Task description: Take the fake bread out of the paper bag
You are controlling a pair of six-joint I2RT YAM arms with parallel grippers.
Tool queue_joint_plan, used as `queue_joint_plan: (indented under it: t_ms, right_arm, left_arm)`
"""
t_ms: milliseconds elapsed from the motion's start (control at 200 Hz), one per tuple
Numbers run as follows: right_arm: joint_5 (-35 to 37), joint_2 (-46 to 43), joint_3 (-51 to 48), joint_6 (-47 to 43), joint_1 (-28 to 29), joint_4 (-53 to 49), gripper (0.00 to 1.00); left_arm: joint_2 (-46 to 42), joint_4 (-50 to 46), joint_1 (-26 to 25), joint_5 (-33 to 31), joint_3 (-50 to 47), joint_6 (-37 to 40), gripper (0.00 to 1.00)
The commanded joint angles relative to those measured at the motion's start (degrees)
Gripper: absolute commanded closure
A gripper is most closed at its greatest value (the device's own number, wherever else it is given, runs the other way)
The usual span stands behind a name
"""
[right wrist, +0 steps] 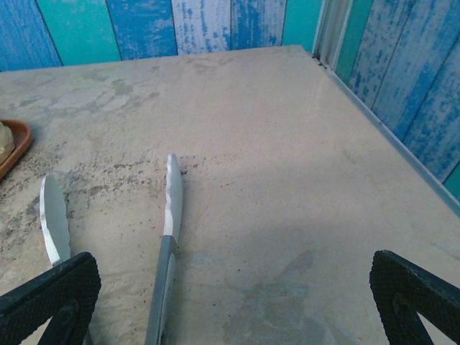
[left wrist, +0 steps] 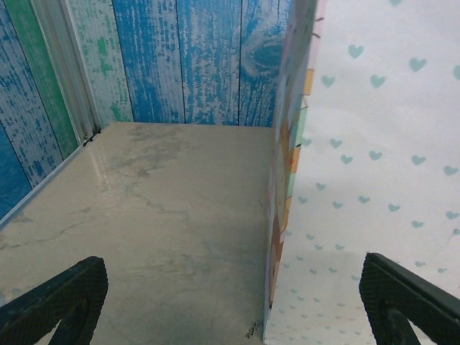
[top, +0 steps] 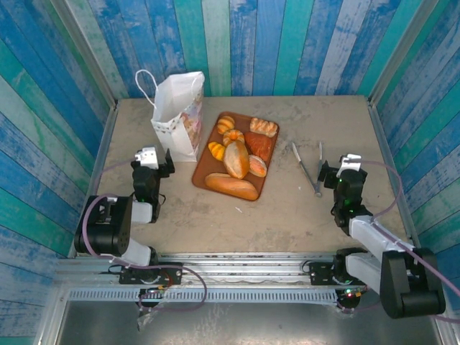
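Matt paper bag (top: 176, 108), v. glossy fake bread (top: 236, 159), shiny metal tongs (top: 306, 170), rough matt table (top: 287, 215)

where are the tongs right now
In the top view the tongs lie on the table, right of the tray and just left of the right gripper; the right wrist view shows their tips ahead of it.

The paper bag (top: 178, 115), white with a cord loop handle (top: 146, 83) and a colourful print on its right-hand face, stands upright at the far left of the table (top: 323, 215); seen close in the left wrist view, its side (left wrist: 374, 180) carries small teal hearts. The fake bread (top: 236, 159), several glossy golden-tan to orange-brown loaves, rolls and croissants, lies outside the bag, clustered on a flat brown tray (top: 203, 164) just to the bag's right. A long loaf (top: 231, 187) lies across the tray's near end.
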Motion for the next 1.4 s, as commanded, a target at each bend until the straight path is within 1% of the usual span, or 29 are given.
queue_joint_plan:
  t_ms: [0, 40, 90, 135, 235, 331, 421, 486, 626, 716, 1397]
  right_arm:
    - [-2.4, 4.3, 0.2, -1.8, -0.3, 8.2, 0.00]
    - [-2.8, 6.5, 1.0, -2.1, -0.3, 9.5, 0.00]
    - [-3.8, 8.6, 2.5, -2.7, -0.3, 9.4, 0.00]
    - [-4.4, 10.6, 3.4, -3.4, -0.4, 11.0, 0.00]
    - [-5.0, 14.9, 6.8, -5.7, -0.5, 10.0, 0.00]
    - [-5.8, 21.1, 7.4, -5.9, -1.0, 14.7, 0.00]
    - [-9.3, 24.8, 8.9, -7.4, -1.1, 15.8, 0.00]
    - [-11.8, 24.7, 8.5, -8.2, -1.2, 15.9, 0.00]
    - [-12.4, 24.9, 8.6, -8.4, -1.4, 16.1, 0.00]
    - [-16.8, 25.3, 9.9, -10.4, -1.5, 14.0, 0.00]
    - [-17.1, 25.2, 9.8, -10.4, -1.6, 14.2, 0.00]
  left_arm:
    - [0.6, -2.5, 0.3, -1.4, 0.3, -0.8, 0.06]
    - [1.1, -1.0, 0.2, -1.6, 0.1, -0.8, 0.06]
    - [0.6, -2.6, 0.3, -1.4, 0.4, -0.8, 0.06]
    - [1.0, -1.5, 0.3, -1.5, 0.2, -0.8, 0.06]
    - [0.8, -1.9, 0.3, -1.5, 0.3, -0.7, 0.06]
    - [0.8, -2.1, 0.3, -1.5, 0.4, -0.7, 0.06]
    - [0.8, -2.0, 0.2, -1.5, 0.3, -0.8, 0.06]
    - [0.8, -2.0, 0.3, -1.5, 0.3, -0.7, 0.06]
    - [0.8, -2.0, 0.2, -1.4, 0.3, -0.7, 0.06]
    - [0.8, -2.0, 0.2, -1.4, 0.3, -0.6, 0.06]
    - [0.8, -2.1, 0.2, -1.4, 0.3, -0.5, 0.06]
